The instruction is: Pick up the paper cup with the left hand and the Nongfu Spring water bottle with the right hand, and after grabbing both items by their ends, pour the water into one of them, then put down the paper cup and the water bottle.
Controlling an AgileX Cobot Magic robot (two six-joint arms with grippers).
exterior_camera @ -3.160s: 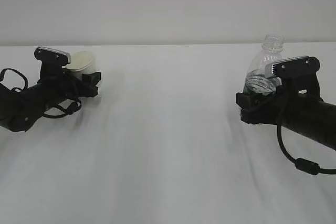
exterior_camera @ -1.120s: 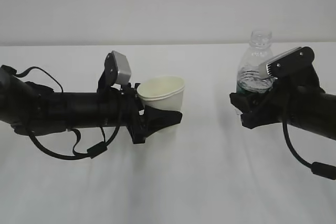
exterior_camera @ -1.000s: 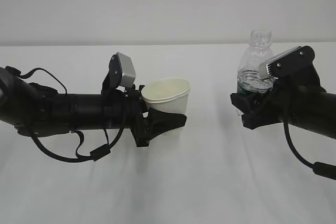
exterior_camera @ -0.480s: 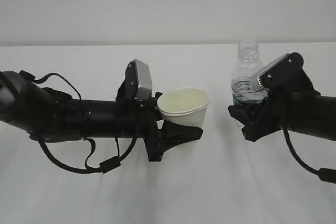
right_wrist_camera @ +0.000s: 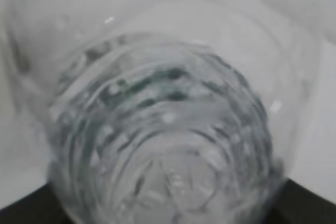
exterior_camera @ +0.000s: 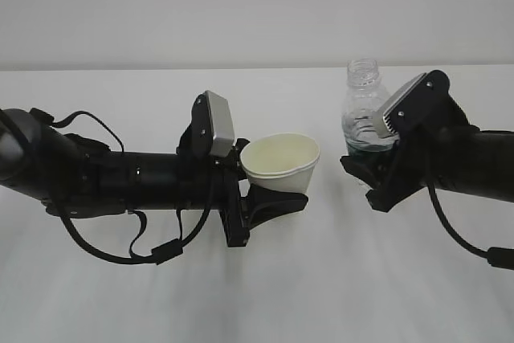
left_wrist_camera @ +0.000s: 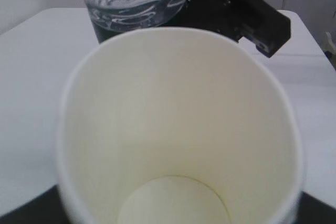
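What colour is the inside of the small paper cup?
Plain cream-white, no print; the small paper cup shows it best in the left wrist view.

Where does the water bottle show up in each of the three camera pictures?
Exterior view: the water bottle stands right of centre, gripped low by the right hand.
Left wrist view: top, its lower part behind the paper cup.
Right wrist view: it fills the picture, seen from close up.
Shared landmark: the clear plastic.

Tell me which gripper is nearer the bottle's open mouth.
Right. The right gripper holds the bottle low on its body, well below the mouth; the left gripper holds the cup alongside, apart from it.
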